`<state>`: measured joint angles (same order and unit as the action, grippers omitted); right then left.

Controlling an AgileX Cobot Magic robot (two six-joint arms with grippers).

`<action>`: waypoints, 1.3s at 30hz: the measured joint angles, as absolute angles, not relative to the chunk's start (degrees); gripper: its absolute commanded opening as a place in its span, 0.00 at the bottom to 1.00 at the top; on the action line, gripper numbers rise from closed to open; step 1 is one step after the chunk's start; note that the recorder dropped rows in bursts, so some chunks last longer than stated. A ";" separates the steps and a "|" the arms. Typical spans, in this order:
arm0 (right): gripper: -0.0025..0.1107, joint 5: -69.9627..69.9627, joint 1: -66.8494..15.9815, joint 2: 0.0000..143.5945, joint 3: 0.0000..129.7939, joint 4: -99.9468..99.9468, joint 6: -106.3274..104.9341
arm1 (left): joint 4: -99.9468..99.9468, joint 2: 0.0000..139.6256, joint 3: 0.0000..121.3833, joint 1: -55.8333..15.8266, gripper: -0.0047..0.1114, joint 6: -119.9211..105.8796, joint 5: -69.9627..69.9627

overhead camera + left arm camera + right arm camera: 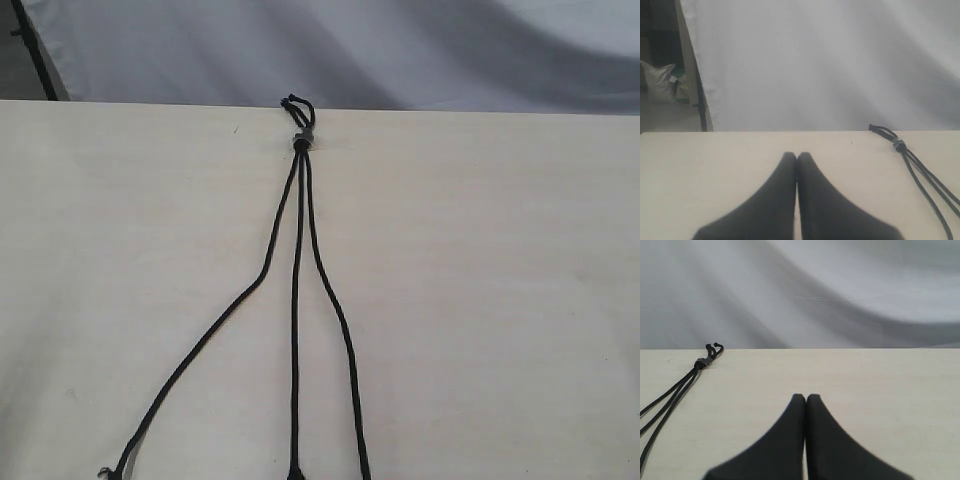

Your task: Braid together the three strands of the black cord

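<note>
The black cord lies on the pale table, its knot [301, 141] and short loop [298, 106] at the far edge. From the knot three strands fan toward the near edge, uncrossed: a left strand [215, 325], a middle strand [296, 330] and a right strand [340, 320]. Neither gripper shows in the exterior view. My left gripper [797, 156] is shut and empty over bare table, with the knot [898, 144] off to one side. In the right wrist view my right gripper [806, 397] is also shut on nothing, the knot [701, 363] well away from it.
A white cloth backdrop [330, 50] hangs behind the table's far edge [450, 110]. A dark stand leg [35, 50] and a grey bag [660, 82] stand beyond the far left corner. Bare tabletop [520, 300] lies on both sides of the cord.
</note>
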<state>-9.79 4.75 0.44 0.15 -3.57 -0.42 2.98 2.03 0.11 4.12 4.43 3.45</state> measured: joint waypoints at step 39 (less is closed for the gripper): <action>0.03 25.12 4.75 5.01 9.69 -9.26 11.59 | 2.98 5.32 13.54 4.12 0.04 19.91 -36.27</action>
<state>25.12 4.75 5.01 9.69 -9.26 11.59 2.98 5.32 13.54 4.12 19.91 -36.27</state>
